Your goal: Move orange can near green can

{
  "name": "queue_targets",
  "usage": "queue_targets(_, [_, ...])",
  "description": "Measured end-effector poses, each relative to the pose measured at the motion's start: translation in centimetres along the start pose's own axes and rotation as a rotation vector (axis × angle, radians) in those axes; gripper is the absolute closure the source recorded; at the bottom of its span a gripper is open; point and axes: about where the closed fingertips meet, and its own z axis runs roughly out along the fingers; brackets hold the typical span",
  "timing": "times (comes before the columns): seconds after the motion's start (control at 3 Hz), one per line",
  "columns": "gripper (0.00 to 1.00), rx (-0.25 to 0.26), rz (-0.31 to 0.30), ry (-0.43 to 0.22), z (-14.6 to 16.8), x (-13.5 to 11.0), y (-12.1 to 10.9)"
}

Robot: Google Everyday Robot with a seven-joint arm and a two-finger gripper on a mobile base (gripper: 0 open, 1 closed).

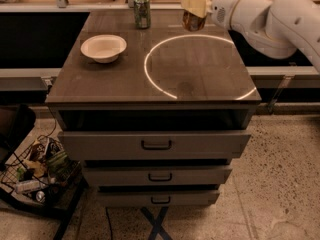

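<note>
The orange can [193, 19], with an orange-brown and gold label, is held in the air above the far right part of the dark table top [200, 74]. My gripper [196, 5] is shut on it, with pale fingers [194, 5] across its upper body; the white arm comes in from the right. The green can [142, 10] stands upright at the table's far edge, left of the orange can and about a can's height away from it.
A white bowl [104, 47] sits on the table's left side. A pale ring of light [200, 66] lies on the top. Three drawers [156, 145] are below. A wire basket of clutter [37, 176] is on the floor at left.
</note>
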Motion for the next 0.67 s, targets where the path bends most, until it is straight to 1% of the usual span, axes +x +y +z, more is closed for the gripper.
queue_targets(0.33, [1.00,0.028,0.034,0.021,5.8,-0.6,-1.7])
queue_targets(0.67, [1.00,0.075,0.060,0.067,11.4,1.0,-3.0])
